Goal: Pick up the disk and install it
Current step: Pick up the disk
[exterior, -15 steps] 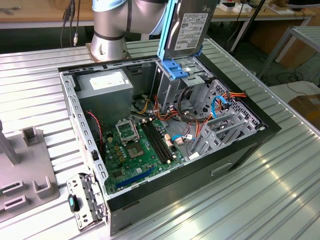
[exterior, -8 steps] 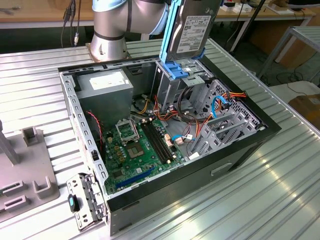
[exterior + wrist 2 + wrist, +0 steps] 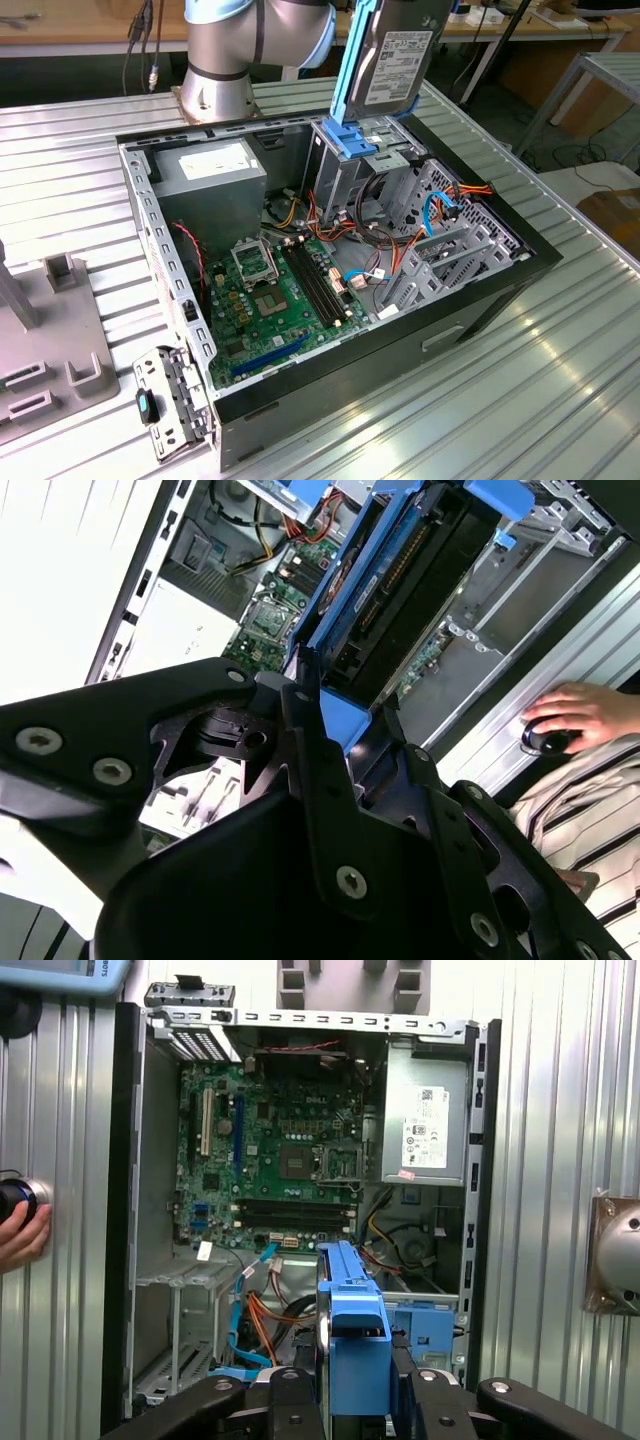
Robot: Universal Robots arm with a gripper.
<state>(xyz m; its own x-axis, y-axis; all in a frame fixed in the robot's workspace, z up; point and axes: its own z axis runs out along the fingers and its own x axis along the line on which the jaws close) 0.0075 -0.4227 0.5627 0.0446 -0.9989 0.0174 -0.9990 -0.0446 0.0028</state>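
Observation:
The disk [image 3: 398,62], a dark grey hard drive with a white label in a bright blue carrier rail, hangs upright over the open computer case [image 3: 470,320]. Its lower end is right at the top of the metal drive cage [image 3: 345,185] at the back of the case. In both wrist views my gripper [image 3: 345,695] [image 3: 357,1375] is shut on the disk [image 3: 400,570] [image 3: 350,1300], with a black finger on each side of the blue carrier. The disk's grey face is hidden in the wrist views.
Inside the case lie the green motherboard [image 3: 280,290], the grey power supply [image 3: 210,175] and bundles of cables [image 3: 375,235]. The arm's base [image 3: 215,70] stands behind the case. A grey fixture [image 3: 50,340] sits at the exterior view's left. A person's hand [image 3: 575,715] rests beside the case.

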